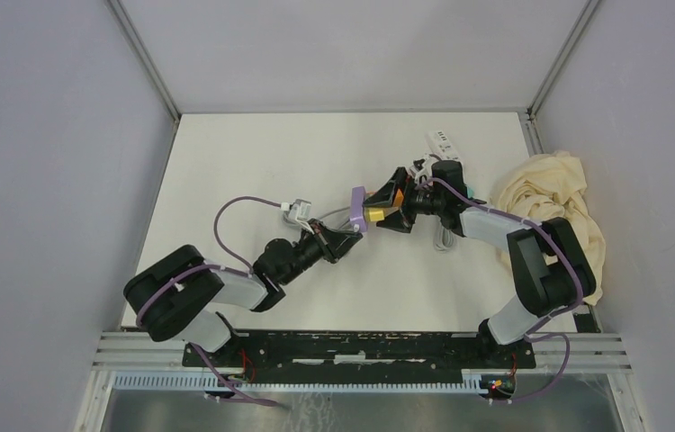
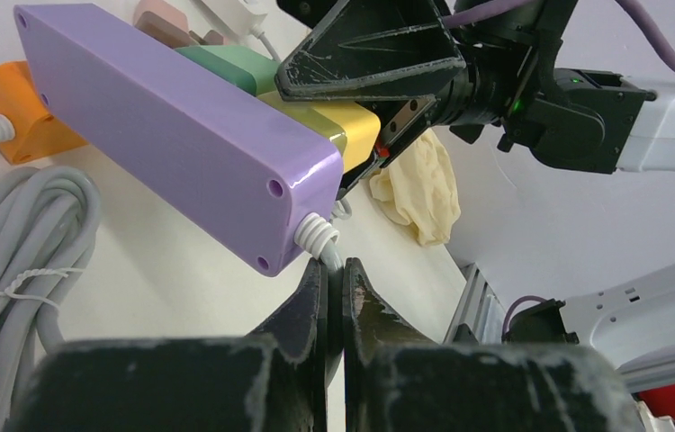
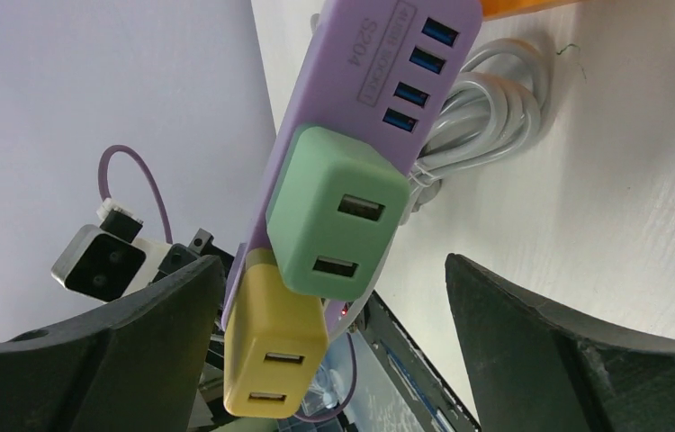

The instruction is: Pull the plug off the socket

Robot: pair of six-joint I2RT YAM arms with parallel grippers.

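Note:
A purple power strip [image 1: 358, 207] is held off the table between the two arms. It carries a yellow plug [image 1: 375, 216] at its cable end, a green plug [image 3: 338, 211] beside that, and more plugs further along. My left gripper [image 2: 336, 270] is shut on the strip's grey cable just below its ribbed collar; it shows in the top view [image 1: 350, 232]. My right gripper [image 3: 329, 263] is open, one finger on each side of the yellow plug [image 3: 271, 351] and green plug, touching neither. In the left wrist view a right finger [image 2: 370, 54] lies over the yellow plug [image 2: 347, 126].
The strip's coiled grey cable [image 3: 487, 117] lies on the table under it. An orange plug [image 2: 19, 112] sits at the strip's far end. A cream cloth [image 1: 550, 202] is heaped at the right edge. A white power strip [image 1: 442, 142] lies at the back right.

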